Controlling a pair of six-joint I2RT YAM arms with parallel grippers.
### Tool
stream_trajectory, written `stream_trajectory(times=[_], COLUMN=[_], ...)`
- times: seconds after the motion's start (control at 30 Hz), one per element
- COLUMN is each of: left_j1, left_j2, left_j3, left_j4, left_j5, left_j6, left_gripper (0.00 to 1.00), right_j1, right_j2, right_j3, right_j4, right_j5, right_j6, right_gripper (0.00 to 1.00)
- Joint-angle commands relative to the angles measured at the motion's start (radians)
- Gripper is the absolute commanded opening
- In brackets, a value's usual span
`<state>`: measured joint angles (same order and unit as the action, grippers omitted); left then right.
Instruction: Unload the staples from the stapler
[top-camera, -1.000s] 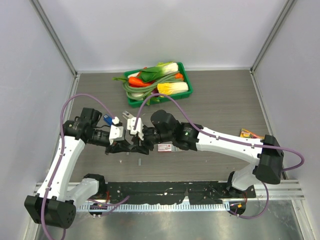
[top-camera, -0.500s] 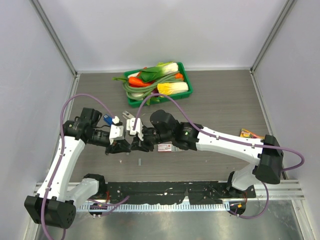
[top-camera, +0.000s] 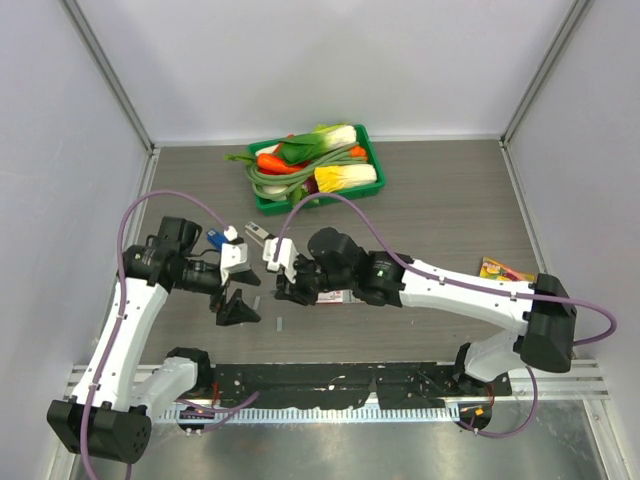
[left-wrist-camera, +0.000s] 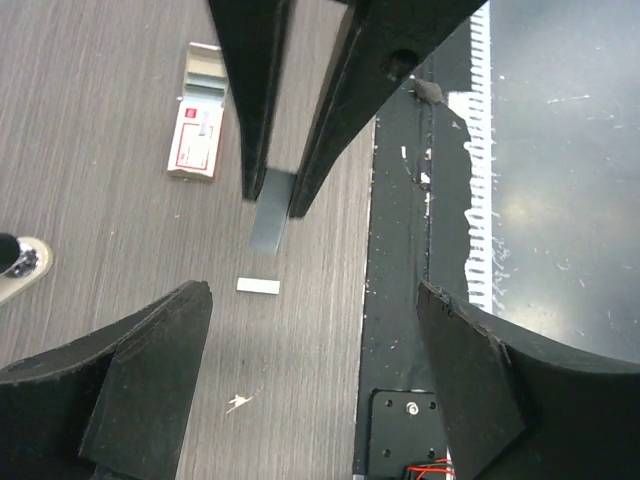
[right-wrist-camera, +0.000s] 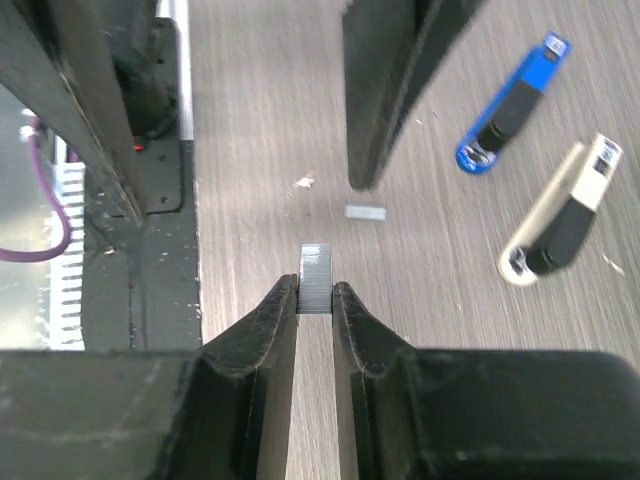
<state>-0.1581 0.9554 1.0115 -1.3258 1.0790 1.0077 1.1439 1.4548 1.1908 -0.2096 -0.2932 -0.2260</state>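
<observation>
The right tool (right-wrist-camera: 315, 295) is nearly closed, pinching a short strip of staples (right-wrist-camera: 315, 262) edge-on between its fingertips. The strip hangs over the worktop (right-wrist-camera: 260, 100), just left of the red-and-white box (left-wrist-camera: 197, 130). How high it hangs cannot be told. The left tool (left-wrist-camera: 312, 295) stands wide open and holds nothing, a little further left of the box. A loose staple piece (left-wrist-camera: 258, 286) lies flat on the worktop, left of the box and nearer the arms' bases.

The strip is out, so the step in hand looks like setting it down. To do that well:

- Bring the right tool low before letting go, because a thin strip dropped from height can bounce or break apart.
- Tilt the strip so it meets the worktop along its length, not on one end.
- Aim for bare wood beside the loose piece, clear of the box.
- Open only a little, then lift straight up so the fingers do not drag the strip.
- Keep the left tool back, out of the way.
</observation>
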Motion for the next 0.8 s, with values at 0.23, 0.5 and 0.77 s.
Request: stream_trajectory(times=[0.23,0.5,0.77], left_j1=[-0.003,-0.008,-0.008], left_j2=[-0.033,-0.035,-0.064], left_j3=[-0.076,-0.102,-0.134], left_j4=[0.437,0.468,0.464], left_j5=[-0.201,-0.290,-0.333], left_j6=[-0.507,-0.558,-0.569], left_gripper=[0.79,0.74,0.72], right_j1=[-0.039,-0.069,-0.073], right_j2=[-0.252,-0.289,-0.205], right_j3=[-0.338,-0.477,-0.502], right_j4=[0.121,0.092,0.116], right_j5=[0.610,0.795,0.942], right_j6=[0.360,0.573,0.729], right_gripper=[0.08,0.06,0.04])
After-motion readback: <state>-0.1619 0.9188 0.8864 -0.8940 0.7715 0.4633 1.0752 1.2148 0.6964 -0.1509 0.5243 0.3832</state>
